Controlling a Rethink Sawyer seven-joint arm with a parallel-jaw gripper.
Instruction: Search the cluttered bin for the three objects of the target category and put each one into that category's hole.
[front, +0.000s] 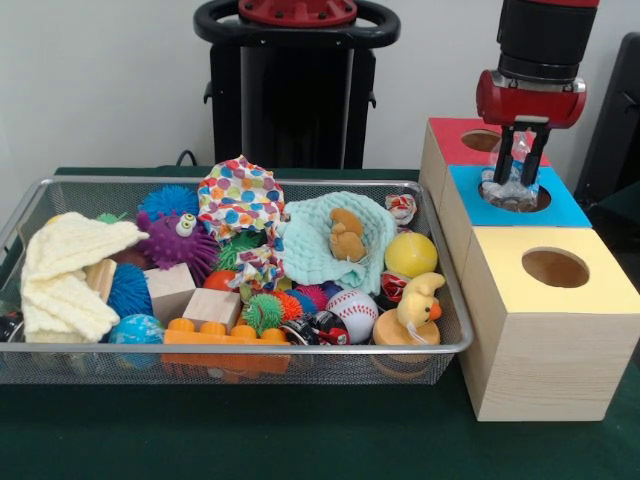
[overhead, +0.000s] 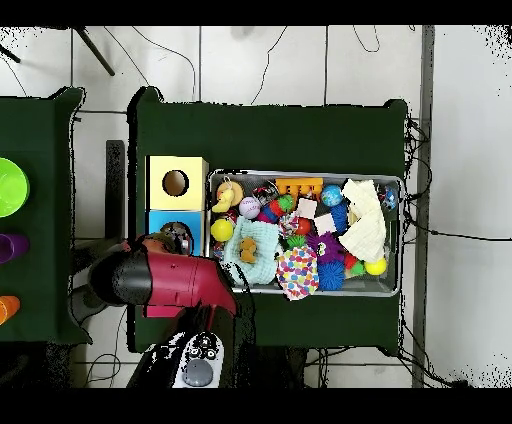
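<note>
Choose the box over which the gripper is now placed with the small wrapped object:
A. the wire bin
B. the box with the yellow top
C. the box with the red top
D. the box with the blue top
D: in the front view the gripper is at the hole of the blue-topped box, its fingers around a clear wrapped object, between the red-topped box and the yellow-topped box.

I count one wire bin (front: 445, 345) and three wooden hole boxes: red (front: 455, 140), blue (front: 575, 210), yellow (front: 590, 290). In the bin I see two plain wooden blocks (front: 170, 290), one baseball (front: 352, 310), two yellow balls (front: 411, 254), three cloths (front: 70, 275).
</note>
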